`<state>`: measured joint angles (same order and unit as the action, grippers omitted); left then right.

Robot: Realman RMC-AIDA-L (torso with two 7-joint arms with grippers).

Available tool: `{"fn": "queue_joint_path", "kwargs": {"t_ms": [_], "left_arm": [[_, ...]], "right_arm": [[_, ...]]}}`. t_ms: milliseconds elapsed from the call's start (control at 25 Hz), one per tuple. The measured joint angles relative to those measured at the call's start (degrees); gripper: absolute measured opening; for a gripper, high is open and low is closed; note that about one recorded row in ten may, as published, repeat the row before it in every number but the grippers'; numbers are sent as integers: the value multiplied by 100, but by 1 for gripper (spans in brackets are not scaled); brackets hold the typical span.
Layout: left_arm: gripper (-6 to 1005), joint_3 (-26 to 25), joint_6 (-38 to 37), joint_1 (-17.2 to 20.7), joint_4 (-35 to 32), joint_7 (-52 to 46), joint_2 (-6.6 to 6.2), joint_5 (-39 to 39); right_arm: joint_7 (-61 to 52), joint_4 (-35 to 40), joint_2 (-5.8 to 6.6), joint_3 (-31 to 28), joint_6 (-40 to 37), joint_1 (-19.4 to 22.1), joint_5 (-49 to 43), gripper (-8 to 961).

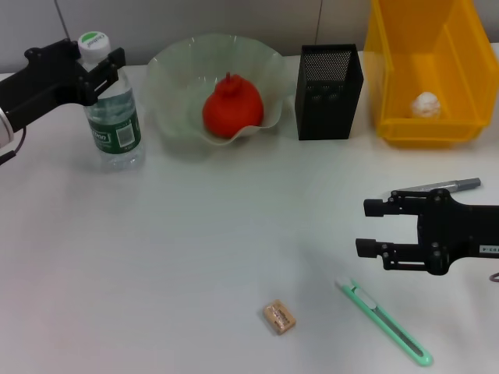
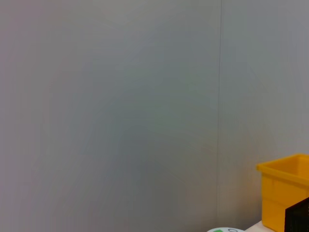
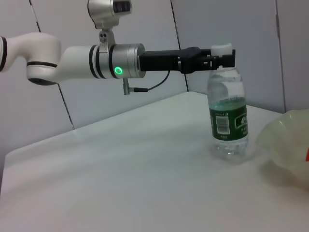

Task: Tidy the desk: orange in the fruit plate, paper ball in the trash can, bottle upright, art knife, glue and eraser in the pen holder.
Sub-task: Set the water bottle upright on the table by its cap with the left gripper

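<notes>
At the desk's far left, the bottle (image 1: 112, 109) stands upright with the left gripper (image 1: 100, 64) closed around its cap. Releasing well means parting the fingers evenly and lifting straight clear, so the bottle is not tipped toward the fruit plate (image 1: 175, 78) holding the orange (image 1: 232, 107). Near the front right, the right gripper (image 1: 374, 227) hovers with fingers spread and empty, above the art knife (image 1: 385, 322) and behind and to the right of the eraser (image 1: 279, 317).
</notes>
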<state>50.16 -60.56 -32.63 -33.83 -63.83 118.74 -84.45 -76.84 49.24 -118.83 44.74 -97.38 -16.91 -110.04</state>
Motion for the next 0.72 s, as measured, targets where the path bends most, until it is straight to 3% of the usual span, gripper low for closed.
{"fn": "queue_joint_path", "kwargs": {"t_ms": [720], "left_arm": [[567, 48, -44, -13, 610, 742, 4, 389]], "right_arm": [[17, -79, 0, -10, 30, -68, -74, 670]]}}
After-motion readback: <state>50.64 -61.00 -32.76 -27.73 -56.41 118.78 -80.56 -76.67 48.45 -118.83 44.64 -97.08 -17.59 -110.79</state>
